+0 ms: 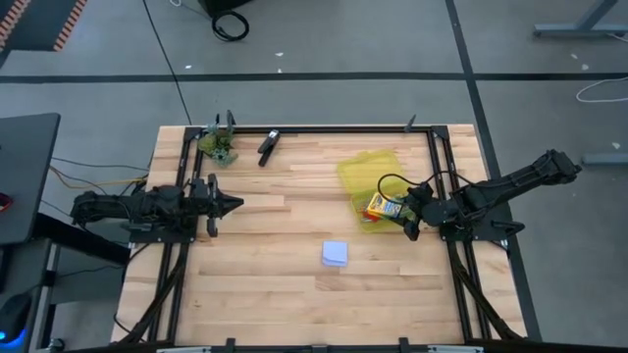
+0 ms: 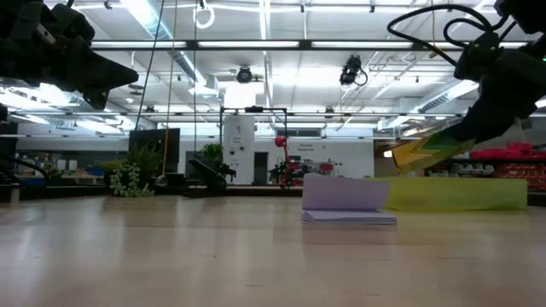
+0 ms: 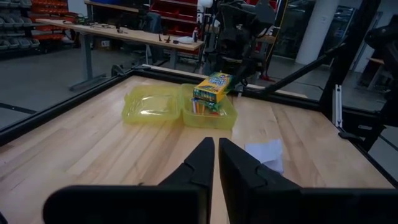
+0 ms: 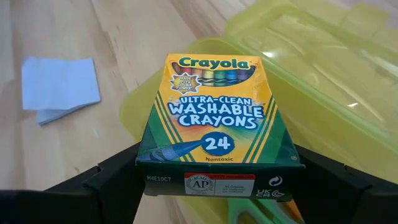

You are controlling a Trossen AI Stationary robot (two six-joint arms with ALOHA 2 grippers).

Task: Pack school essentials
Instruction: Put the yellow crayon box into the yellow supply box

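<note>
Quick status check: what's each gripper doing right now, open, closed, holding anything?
Left gripper: closed, empty, hovering above the table's left side.
Right gripper: closed on the crayon box, above the yellow container.

arms: two, dark, jointed | left claw (image 1: 234, 204): black tapered fingers | right claw (image 1: 404, 218): black cable loop

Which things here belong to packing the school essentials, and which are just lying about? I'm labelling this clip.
For the job:
- crayon box, held by the right gripper over the yellow case
- scissors in the case
- blue note pad, still on the table

Lying about:
- black clip
- green leafy clump
- left gripper, waiting shut
</note>
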